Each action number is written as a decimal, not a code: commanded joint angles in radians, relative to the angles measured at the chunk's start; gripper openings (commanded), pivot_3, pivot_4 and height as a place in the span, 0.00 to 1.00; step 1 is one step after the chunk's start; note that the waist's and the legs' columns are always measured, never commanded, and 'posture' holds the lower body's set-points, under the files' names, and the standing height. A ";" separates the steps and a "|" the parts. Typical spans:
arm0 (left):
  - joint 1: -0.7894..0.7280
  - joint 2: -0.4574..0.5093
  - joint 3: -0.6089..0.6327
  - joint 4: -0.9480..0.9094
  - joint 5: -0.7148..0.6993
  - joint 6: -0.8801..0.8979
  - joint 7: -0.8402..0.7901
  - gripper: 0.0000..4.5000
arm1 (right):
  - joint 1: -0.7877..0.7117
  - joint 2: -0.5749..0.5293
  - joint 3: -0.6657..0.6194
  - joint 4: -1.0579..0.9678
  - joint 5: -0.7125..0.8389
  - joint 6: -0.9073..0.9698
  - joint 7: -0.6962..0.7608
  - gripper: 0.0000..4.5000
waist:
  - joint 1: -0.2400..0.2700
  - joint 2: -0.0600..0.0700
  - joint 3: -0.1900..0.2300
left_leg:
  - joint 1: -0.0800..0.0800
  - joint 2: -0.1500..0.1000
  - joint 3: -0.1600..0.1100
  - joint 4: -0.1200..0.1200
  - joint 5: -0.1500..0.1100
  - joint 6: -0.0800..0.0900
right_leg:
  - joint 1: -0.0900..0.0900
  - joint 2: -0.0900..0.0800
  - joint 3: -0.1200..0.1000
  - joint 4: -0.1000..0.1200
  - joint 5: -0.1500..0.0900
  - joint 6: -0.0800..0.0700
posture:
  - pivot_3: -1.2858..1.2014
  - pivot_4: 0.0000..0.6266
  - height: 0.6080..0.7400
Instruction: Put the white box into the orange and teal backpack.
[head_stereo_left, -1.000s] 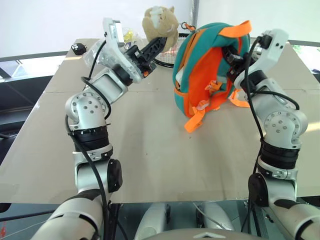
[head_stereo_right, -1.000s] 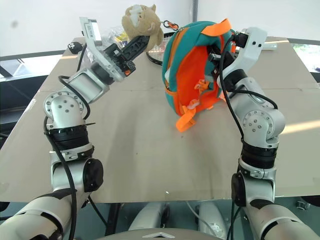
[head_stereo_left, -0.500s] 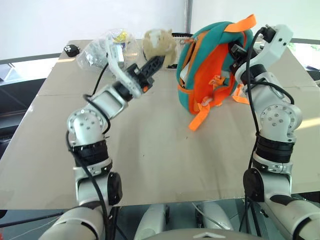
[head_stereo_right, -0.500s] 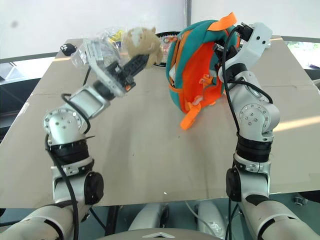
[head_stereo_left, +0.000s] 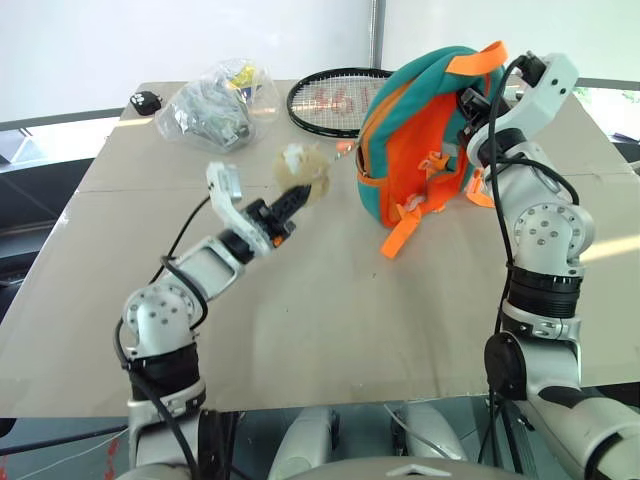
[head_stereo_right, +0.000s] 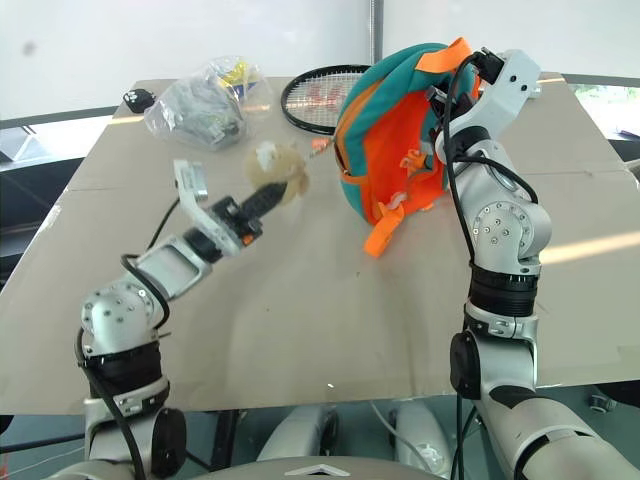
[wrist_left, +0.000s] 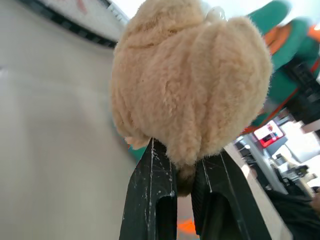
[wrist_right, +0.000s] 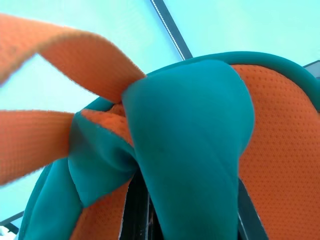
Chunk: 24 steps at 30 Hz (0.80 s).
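Left arm low over the table, forearm reaching forward and toward the right, left gripper (head_stereo_left: 297, 195) roughly level, fingers (wrist_left: 150, 200) pinched together on the plush toy (wrist_left: 190, 80). Right arm raised, elbow bent, right gripper (head_stereo_left: 468, 108) pointing forward and slightly up, clamped on the backpack's (head_stereo_left: 420, 150) teal top fabric

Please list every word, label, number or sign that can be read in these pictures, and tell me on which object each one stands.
No text can be read in these pictures.
Tennis racket: red marks on the strings, too small to read.
Clear plastic bag: a yellow patch inside, nothing readable.
Orange and teal backpack and plush toy: no print visible.
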 joint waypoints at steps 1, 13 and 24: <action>0.081 0.009 -0.043 0.164 0.250 -0.090 0.099 0.00 | -0.043 -0.046 -0.127 -0.058 -0.015 -0.094 -0.051 0.01 | 0.003 0.000 0.000 | 0.000 0.000 0.000 -0.001 0.000 0.000 | 0.000 0.000 0.000 0.000 0.000 0.000 | 0.52 0.24 1.00; -0.109 -0.108 -0.233 0.273 0.423 -0.251 -0.051 0.00 | 0.130 -0.203 -0.031 -0.317 0.062 0.082 0.061 0.01 | 0.027 0.000 -0.001 | -0.001 -0.001 -0.001 -0.002 0.001 -0.001 | 0.000 -0.001 -0.001 0.000 0.000 0.000 | 0.52 0.24 1.00; -0.030 0.023 -0.296 0.132 0.562 -0.407 -0.346 0.37 | 0.407 -0.423 0.130 -0.399 -0.001 0.141 0.403 0.43 | 0.021 0.000 -0.001 | 0.001 0.002 0.004 -0.005 0.001 -0.001 | 0.000 0.001 0.002 -0.002 0.000 0.000 | 0.52 0.24 1.00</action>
